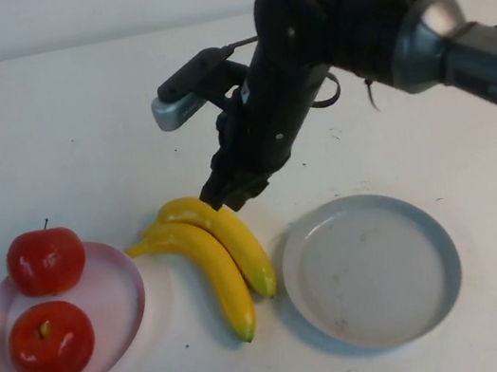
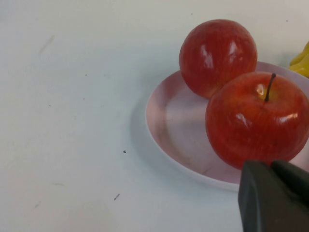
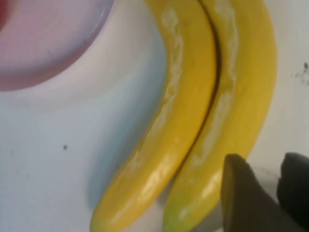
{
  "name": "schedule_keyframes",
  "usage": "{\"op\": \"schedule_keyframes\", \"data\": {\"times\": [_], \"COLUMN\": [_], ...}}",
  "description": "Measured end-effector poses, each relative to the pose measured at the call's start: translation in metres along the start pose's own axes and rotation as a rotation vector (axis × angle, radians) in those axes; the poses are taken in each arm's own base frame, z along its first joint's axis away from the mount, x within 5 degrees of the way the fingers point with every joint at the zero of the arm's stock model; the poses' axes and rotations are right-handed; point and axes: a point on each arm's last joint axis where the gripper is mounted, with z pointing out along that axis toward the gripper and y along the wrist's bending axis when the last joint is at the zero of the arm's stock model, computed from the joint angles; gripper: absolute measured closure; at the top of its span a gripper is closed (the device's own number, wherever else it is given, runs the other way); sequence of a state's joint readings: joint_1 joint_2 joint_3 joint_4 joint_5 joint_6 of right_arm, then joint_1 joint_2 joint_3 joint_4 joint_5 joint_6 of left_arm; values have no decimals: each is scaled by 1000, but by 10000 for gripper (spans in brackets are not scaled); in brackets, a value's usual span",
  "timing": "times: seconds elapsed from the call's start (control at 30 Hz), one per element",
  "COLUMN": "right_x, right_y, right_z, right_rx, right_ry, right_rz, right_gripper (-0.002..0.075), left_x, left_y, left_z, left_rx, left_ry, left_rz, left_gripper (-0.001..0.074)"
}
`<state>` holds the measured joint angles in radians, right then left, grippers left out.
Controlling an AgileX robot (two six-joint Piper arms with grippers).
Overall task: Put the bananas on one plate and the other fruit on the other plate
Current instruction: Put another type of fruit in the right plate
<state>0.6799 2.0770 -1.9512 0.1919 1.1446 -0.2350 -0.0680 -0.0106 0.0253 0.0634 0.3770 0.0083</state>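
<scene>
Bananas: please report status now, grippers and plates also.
Right gripper above the bananas, nothing held. Left gripper shut beside the pink plate. Both apples plated. Grey plate bare, path clear.

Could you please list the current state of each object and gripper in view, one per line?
bananas: on the table between the plates, not plated.
apples: both on the pink plate.
grey-blue plate: empty.
right gripper: above the bananas, slightly parted.
left gripper: shut, near the pink plate.
</scene>
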Motion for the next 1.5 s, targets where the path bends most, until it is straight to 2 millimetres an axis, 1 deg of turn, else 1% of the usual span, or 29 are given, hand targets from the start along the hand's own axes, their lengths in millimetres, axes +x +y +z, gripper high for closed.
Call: {"op": "schedule_keyframes", "data": {"times": [0.03, 0.2, 0.3, 0.37, 0.5, 0.7, 0.73, 0.8, 0.87, 0.9, 0.97, 1.03, 1.2, 1.3, 1.37, 1.43, 1.47, 1.5], "right_x": [-4, -19, -22, -21, -18, -14, -14, -15, -17, -18, -22, -28, -35, -35, -33, -25, -20, -13], "right_y": [-2, -11, -16, -19, -26, -31, -31, -31, -31, -31, -30, -29, -26, -27, -27, -24, -22, -19], "right_z": [9, 46, 65, 77, 93, 108, 108, 108, 107, 106, 101, 91, 57, 26, 1, -23, -33, -43], "right_rx": [-1, 5, 5, 15, 62, 87, 88, 92, 90, 88, 89, 90, 111, 192, 242, 265, 268, 269], "right_ry": [5, 11, 23, 41, 67, 97, 92, 83, 68, 63, 52, 37, 13, -23, -49, -61, -61, -57], "right_rz": [0, -3, -2, -5, -25, -37, -37, -39, -29, -19, 10, 17, 60, 163, 195, 224, 238, 258], "right_gripper": [568, 366, 322, 316, 317, 317, 321, 348, 398, 416, 413, 413, 413, 413, 413, 413, 413, 413], "left_x": [0, 0, 0, 0, 0, 0, 0, 0, 0, 0, 0, 0, 0, 0, 0, 0, 0, 0], "left_y": [0, 0, 0, 0, 0, 0, 0, 0, 0, 0, 0, 0, 0, 0, 0, 0, 0, 0], "left_z": [0, 0, 0, 0, 0, 0, 0, 0, 0, 0, 0, 0, 0, 0, 0, 0, 0, 0], "left_rx": [0, 0, 0, 0, 0, 0, 0, 0, 0, 0, 0, 0, 0, 0, 0, 0, 0, 0], "left_ry": [0, 0, 0, 0, 0, 0, 0, 0, 0, 0, 0, 0, 0, 0, 0, 0, 0, 0], "left_rz": [0, 0, 0, 0, 0, 0, 0, 0, 0, 0, 0, 0, 0, 0, 0, 0, 0, 0], "left_gripper": [731, 731, 731, 731, 731, 731, 731, 731, 731, 731, 731, 731, 731, 731, 731, 731, 731, 731]}}
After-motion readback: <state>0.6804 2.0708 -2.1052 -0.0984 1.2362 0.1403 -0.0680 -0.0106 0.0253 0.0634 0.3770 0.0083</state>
